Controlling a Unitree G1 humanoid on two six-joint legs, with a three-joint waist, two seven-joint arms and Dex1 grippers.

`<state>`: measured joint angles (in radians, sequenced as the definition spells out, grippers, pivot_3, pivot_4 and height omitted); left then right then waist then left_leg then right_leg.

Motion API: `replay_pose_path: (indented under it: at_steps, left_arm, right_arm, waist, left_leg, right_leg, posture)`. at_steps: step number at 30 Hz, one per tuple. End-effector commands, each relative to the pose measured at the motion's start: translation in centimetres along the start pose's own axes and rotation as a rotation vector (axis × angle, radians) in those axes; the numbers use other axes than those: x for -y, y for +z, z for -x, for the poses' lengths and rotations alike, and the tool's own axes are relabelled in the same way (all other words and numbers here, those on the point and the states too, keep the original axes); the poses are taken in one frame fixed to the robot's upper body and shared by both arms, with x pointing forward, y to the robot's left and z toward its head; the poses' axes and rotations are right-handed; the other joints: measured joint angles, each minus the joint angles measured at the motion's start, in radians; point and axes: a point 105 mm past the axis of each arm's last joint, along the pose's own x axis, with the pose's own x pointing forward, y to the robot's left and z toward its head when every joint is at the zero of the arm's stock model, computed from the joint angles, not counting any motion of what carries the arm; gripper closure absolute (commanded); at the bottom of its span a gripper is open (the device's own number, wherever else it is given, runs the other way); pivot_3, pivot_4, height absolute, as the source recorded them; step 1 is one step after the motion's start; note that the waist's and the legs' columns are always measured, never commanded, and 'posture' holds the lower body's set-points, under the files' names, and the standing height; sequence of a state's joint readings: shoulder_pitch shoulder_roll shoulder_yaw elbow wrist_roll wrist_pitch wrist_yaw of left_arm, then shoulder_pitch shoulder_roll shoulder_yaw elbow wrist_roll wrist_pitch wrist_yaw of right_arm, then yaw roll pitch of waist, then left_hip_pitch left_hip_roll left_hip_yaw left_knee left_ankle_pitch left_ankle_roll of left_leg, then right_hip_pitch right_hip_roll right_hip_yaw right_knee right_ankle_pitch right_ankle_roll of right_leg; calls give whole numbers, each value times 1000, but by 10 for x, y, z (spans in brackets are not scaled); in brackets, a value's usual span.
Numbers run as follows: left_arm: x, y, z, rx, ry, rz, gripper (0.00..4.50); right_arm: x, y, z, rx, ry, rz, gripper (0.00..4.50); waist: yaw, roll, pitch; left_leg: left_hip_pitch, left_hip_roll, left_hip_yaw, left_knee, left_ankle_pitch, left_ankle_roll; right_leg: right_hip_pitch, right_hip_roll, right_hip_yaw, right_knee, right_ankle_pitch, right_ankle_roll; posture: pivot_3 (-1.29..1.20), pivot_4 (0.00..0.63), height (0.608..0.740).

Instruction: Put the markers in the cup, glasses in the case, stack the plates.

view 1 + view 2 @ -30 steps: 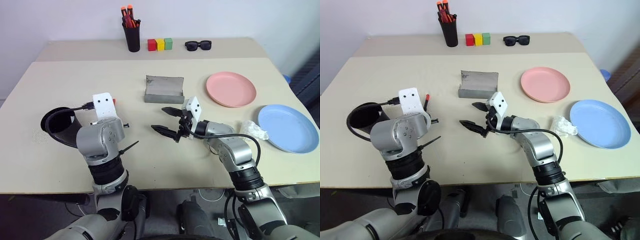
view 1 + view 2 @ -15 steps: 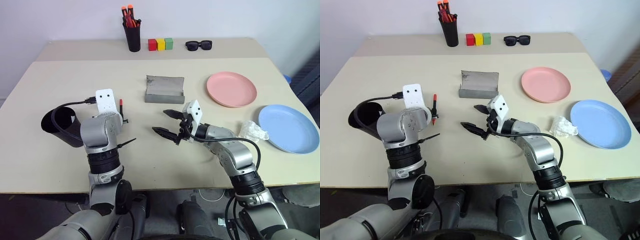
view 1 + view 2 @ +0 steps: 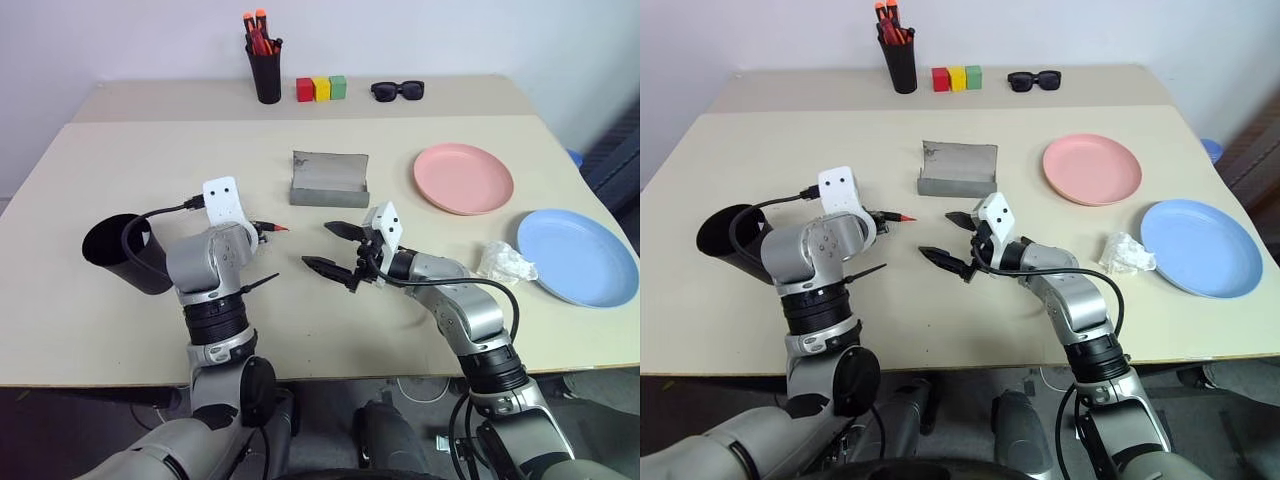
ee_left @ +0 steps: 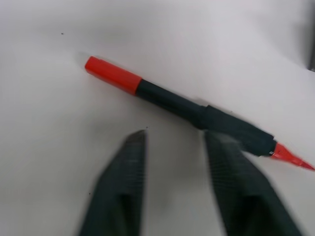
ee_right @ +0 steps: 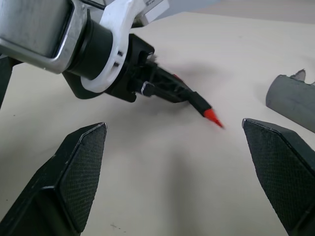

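Note:
A marker (image 4: 172, 101) with a red end, black barrel and red tip lies just past the fingertips of my left gripper (image 4: 176, 135). The jaws are open and the marker is not pinched between them. Its tip (image 3: 284, 229) points toward my right gripper (image 3: 319, 245), which hovers wide open and empty at the table's middle. The squat black cup (image 3: 112, 250) is at the left, behind my left wrist. The grey case (image 3: 329, 180) stands open beyond the grippers. The pink plate (image 3: 463, 178) and the blue plate (image 3: 577, 256) lie apart at the right. The glasses are at the back.
At the back stand a tall black pen cup (image 3: 264, 72) with orange pens, three coloured blocks (image 3: 320, 88) and black sunglasses (image 3: 397, 91). A crumpled clear wrapper (image 3: 500, 260) lies beside the blue plate. A cable loops from my left wrist over the cup.
My left hand has moved away from the cup toward the table's middle. Its jaws have opened, and the marker has swung from upright to level. The right arm has kept still.

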<state>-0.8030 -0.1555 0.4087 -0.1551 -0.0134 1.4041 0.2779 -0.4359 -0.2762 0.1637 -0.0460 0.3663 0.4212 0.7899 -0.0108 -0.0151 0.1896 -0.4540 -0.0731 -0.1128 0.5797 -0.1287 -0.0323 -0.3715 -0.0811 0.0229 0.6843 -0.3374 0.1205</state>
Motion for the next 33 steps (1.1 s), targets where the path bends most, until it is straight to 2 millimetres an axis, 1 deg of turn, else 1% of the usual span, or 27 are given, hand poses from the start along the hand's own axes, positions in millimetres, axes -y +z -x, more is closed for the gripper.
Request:
replay_pose_path:
  at_steps: [1,3,6,10,13,16,20,23,25,27,29,30,31,32,33]
  left_arm:
    - [18,21,15,83,-54,58,1224]
    - [22,22,15,81,-55,93,1224]
    - [18,18,8,60,4,144,1224]
    - [19,5,-3,-35,36,295,1224]
    - [26,6,-12,-55,20,382,1224]
    - [35,7,-18,-83,-7,395,1224]
    - [45,8,-19,-103,-30,370,1224]
    - [47,4,-21,-137,-23,369,1224]
    - [45,-4,-24,-190,1,368,1224]
    - [42,-7,-25,-214,35,352,1737]
    - [39,-8,-25,-225,56,345,2514]
    - [38,-8,-25,-225,65,339,3093]
    - [37,-7,-25,-225,76,334,3460]
    - [36,-7,-25,-226,85,328,4016]
    - [34,-7,-25,-229,96,321,4450]
  right_arm:
    - [-6,15,-3,43,30,37,0]
    - [-6,15,-3,42,32,38,0]
    - [-6,14,-3,40,33,38,0]
    - [-6,14,-2,37,33,38,0]
    - [-6,13,-1,35,30,38,0]
    - [-6,12,-1,31,29,39,0]
    - [-6,12,0,30,26,39,0]
    - [-6,12,0,30,23,38,0]
    - [-6,11,0,30,21,37,0]
    - [-7,11,1,30,20,36,0]
    - [-6,11,1,30,19,36,0]
    - [-6,11,1,30,18,36,0]
    - [-6,11,1,30,18,36,0]
    - [-6,11,0,31,17,36,0]
    - [-6,11,0,32,17,36,0]
  waist:
    - [-2,0,0]
    - [-3,0,0]
    - [-4,0,0]
    - [-2,0,0]
    - [1,0,0]
    - [2,-1,0]
    - [-2,-1,0]
    - [-1,-1,0]
    - [0,-1,0]
    - [2,-1,0]
    - [2,-1,0]
    - [1,-1,0]
    - [1,-1,0]
    - [2,-1,0]
    - [2,-1,0]
  left_leg:
    - [0,0,0,0,0,0]
    - [0,0,0,0,0,0]
    - [0,0,0,0,0,0]
    - [0,0,0,0,0,0]
    - [0,0,0,0,0,0]
    - [0,-1,0,0,0,0]
    - [0,0,0,0,0,0]
    - [0,0,0,0,0,0]
    - [0,0,0,0,0,0]
    - [0,-1,0,0,0,0]
    - [0,-1,0,0,0,0]
    - [0,-1,0,0,0,0]
    - [0,-1,0,0,0,0]
    - [0,-1,0,0,0,0]
    - [0,-1,0,0,0,0]
  right_leg:
    - [0,0,0,0,0,0]
    - [0,0,0,0,0,0]
    - [-1,0,0,0,0,0]
    - [0,0,0,0,0,0]
    - [0,0,0,0,0,0]
    - [1,-1,-1,0,0,0]
    - [0,0,-1,0,0,0]
    - [0,0,-1,0,0,0]
    - [0,0,-1,0,0,0]
    - [1,0,-1,0,0,0]
    - [1,0,-1,0,0,0]
    - [1,0,-1,0,0,0]
    - [1,0,-1,0,0,0]
    - [1,0,-1,0,0,0]
    - [1,0,-1,0,0,0]
  posture:
    - [0,150,734]
    - [0,150,734]
    - [0,150,734]
    - [0,150,734]
    - [0,150,734]
    - [0,150,734]
    - [0,150,734]
    - [0,150,734]
    - [0,150,734]
    - [0,150,734]
    - [0,150,734]
    - [0,150,734]
    - [0,150,734]
    - [0,150,734]
    - [0,150,734]
